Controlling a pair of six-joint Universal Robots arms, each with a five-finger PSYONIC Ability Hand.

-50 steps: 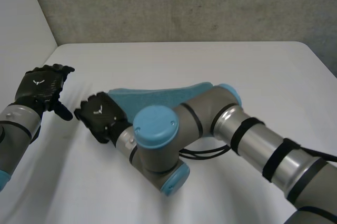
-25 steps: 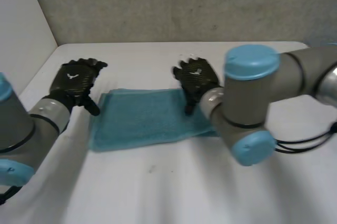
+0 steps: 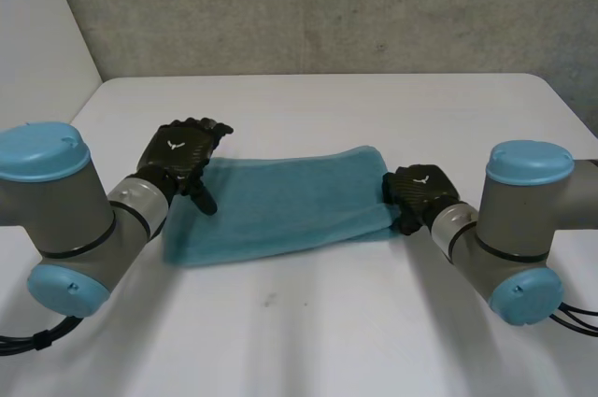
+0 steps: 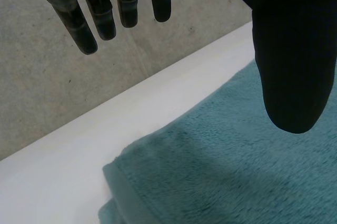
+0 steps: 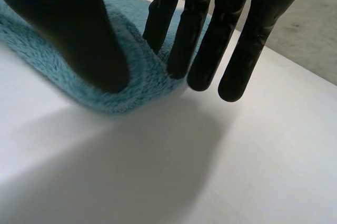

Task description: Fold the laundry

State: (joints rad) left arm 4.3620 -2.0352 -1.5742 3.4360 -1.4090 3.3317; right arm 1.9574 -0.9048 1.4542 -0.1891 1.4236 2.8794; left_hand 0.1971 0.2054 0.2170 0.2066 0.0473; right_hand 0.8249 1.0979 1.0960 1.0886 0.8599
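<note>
Shows a folded teal towel [image 3: 280, 205] lying flat and lengthwise across the middle of the white table [image 3: 327, 322]. Places the left hand [image 3: 177, 159] over the towel's far left corner, moved in from just off that corner half a second earlier, with fingers [image 4: 79, 23] straight and loosely spread, thumb hanging above the pile, holding nothing. Puts the right hand [image 3: 419, 193] low at the towel's right end, down from a spot above the far edge half a second earlier and well away from its reach across the cloth a full second back. Shows its fingers [image 5: 200, 29] partly curled, some tips touching the towel's end and others past it over the table, thumb against the folded edge, without a clear pinch. Leaves the towel's right end in plain sight, no longer covered by the right arm [image 3: 514, 219].
</note>
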